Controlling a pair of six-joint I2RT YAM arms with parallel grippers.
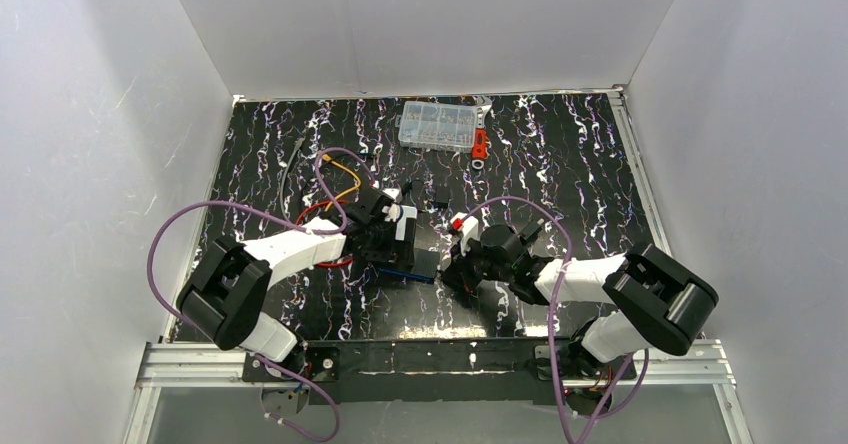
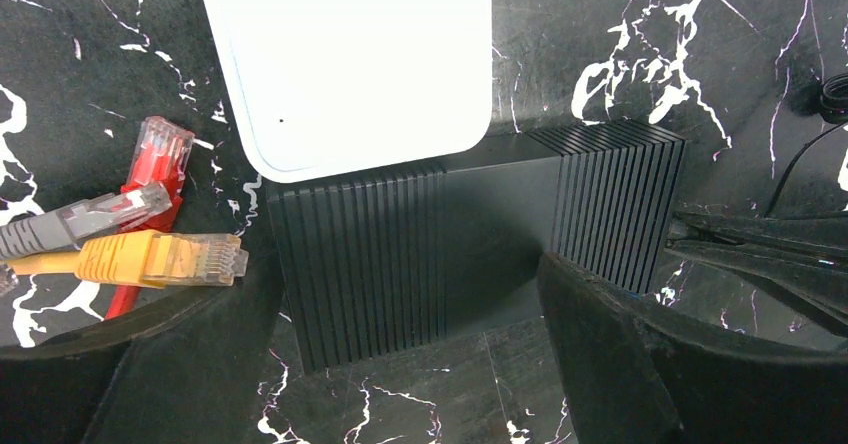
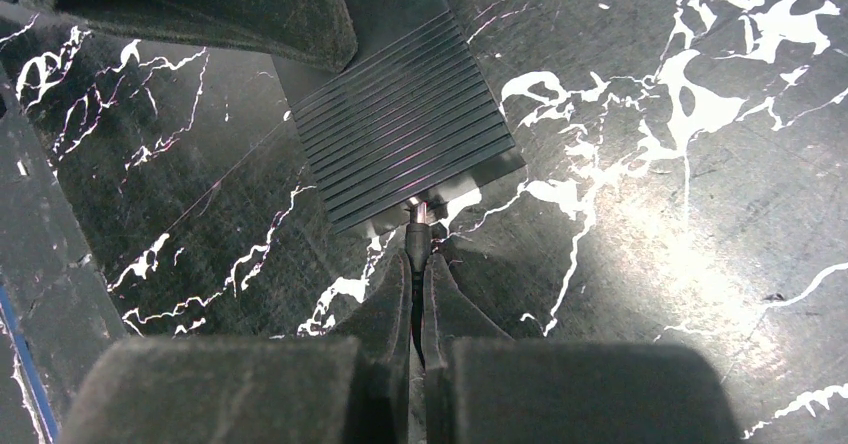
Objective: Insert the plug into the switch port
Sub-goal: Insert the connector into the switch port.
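Observation:
The plug (image 2: pixel 195 258), clear on an orange cable, lies free on the mat to the left of the flat black ribbed box (image 2: pixel 450 234). The box's blue-edged face (image 1: pixel 408 275) points toward the arms; the switch port itself does not show. My left gripper (image 2: pixel 410 349) is open wide, with one finger (image 2: pixel 690 364) over the box's right part and the other (image 2: pixel 90 384) off its left side. My right gripper (image 3: pixel 417 264) is shut on a thin black barrel connector (image 3: pixel 417 232), whose metal tip meets the box's (image 3: pixel 400 124) right end.
A white-grey rounded box (image 2: pixel 350 54) overlaps the black box's far side. A red plug (image 2: pixel 160 149) and a grey plug (image 2: pixel 110 214) lie next to the orange one. At the back of the mat stand a clear parts case (image 1: pixel 437 125) and a red tool (image 1: pixel 480 144).

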